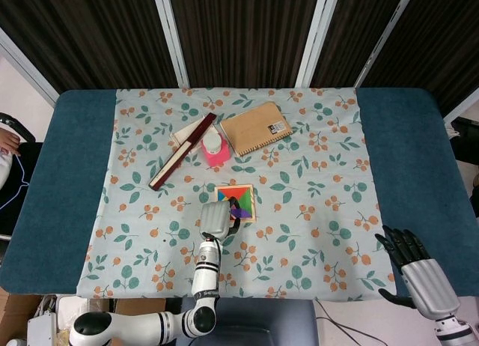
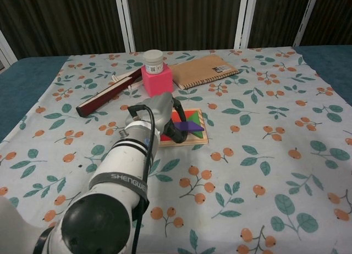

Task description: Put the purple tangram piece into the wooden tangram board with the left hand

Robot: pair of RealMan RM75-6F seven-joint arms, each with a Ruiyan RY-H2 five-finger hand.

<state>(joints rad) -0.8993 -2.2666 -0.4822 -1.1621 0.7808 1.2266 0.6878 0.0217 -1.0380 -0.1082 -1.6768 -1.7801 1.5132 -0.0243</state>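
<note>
The wooden tangram board (image 1: 244,193) (image 2: 199,134) lies mid-table on the floral cloth, filled with red, green and other coloured pieces. My left hand (image 1: 218,219) (image 2: 164,114) hovers over the board's near left part and pinches the purple tangram piece (image 1: 240,212) (image 2: 189,126), which juts out over the board's coloured pieces. The hand and forearm hide much of the board in the chest view. My right hand (image 1: 419,275) hangs at the table's near right corner, fingers spread, holding nothing.
Behind the board stand a pink block with a white jar on top (image 1: 215,149) (image 2: 154,73), a brown notebook (image 1: 256,127) (image 2: 204,70) and a dark red long box (image 1: 182,161) (image 2: 108,94). The floral cloth (image 1: 322,181) covers the blue table.
</note>
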